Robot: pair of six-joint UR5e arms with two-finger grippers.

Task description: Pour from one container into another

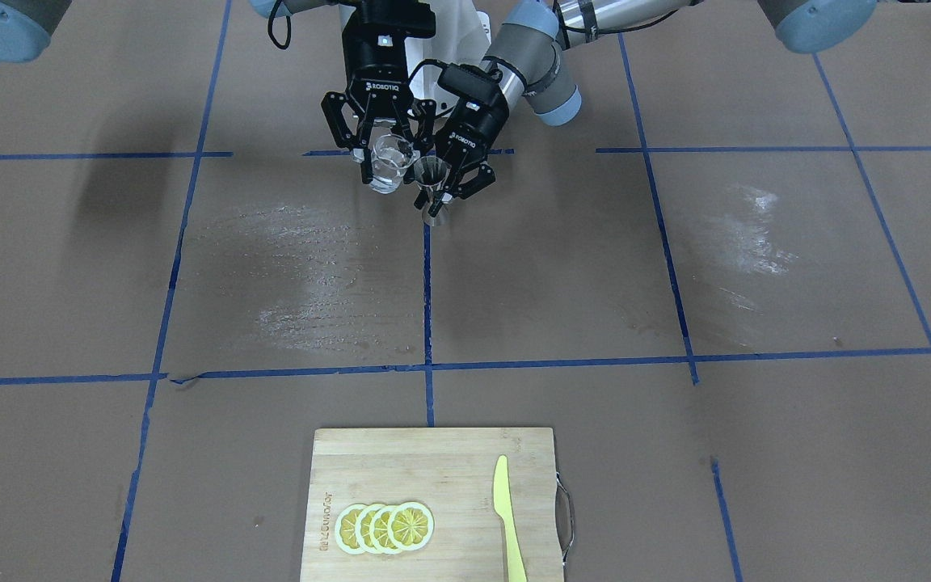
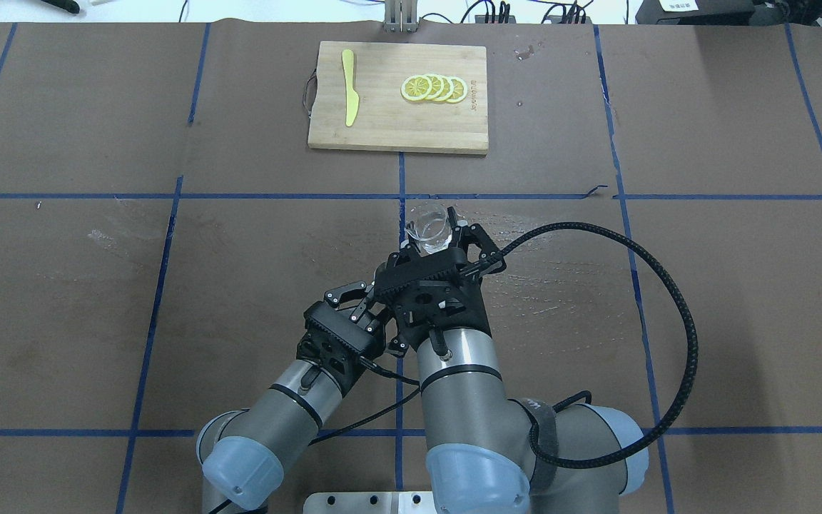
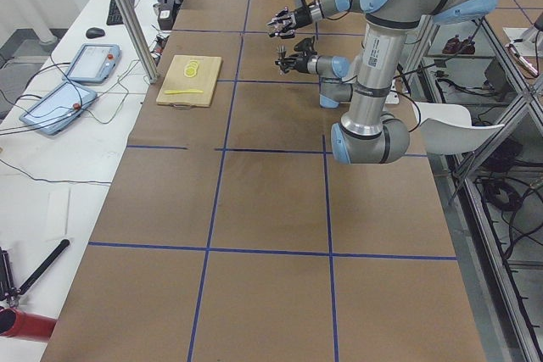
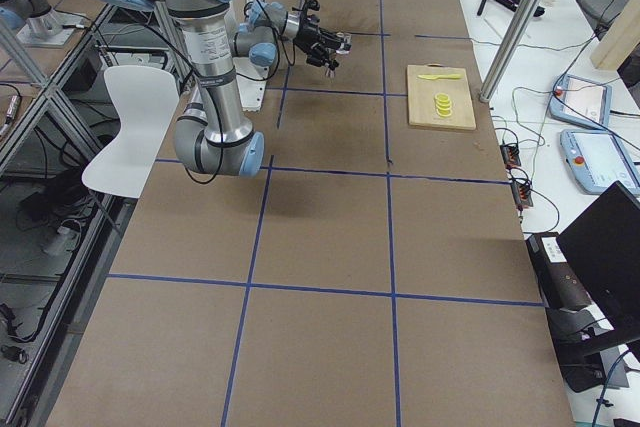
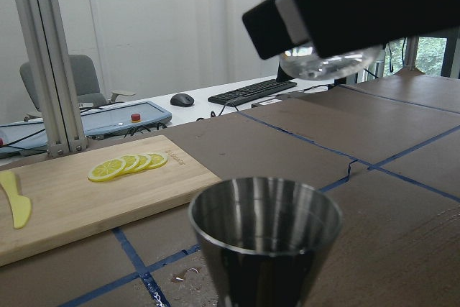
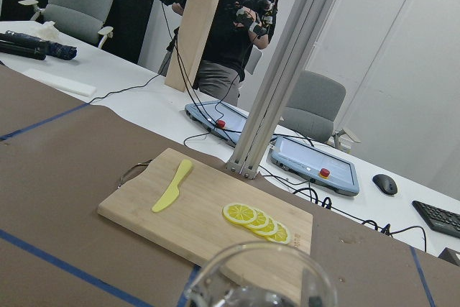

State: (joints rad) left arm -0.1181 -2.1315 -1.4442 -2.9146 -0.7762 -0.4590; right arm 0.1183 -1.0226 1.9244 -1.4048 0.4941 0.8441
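Both arms are reaching forward and converging over the desk's middle. The right pincer [image 1: 389, 153] is pinching one cup [image 1: 389, 166] of clear glass. The left pincer [image 1: 443, 192] is clamping one grey steel hourglass jigger [image 1: 431, 176], mouth up, just beside the cup and lower. At the far edge, one board [image 1: 401, 469] is carrying one yellow knife [image 1: 506, 517] and four lemon slices [image 1: 385, 527].
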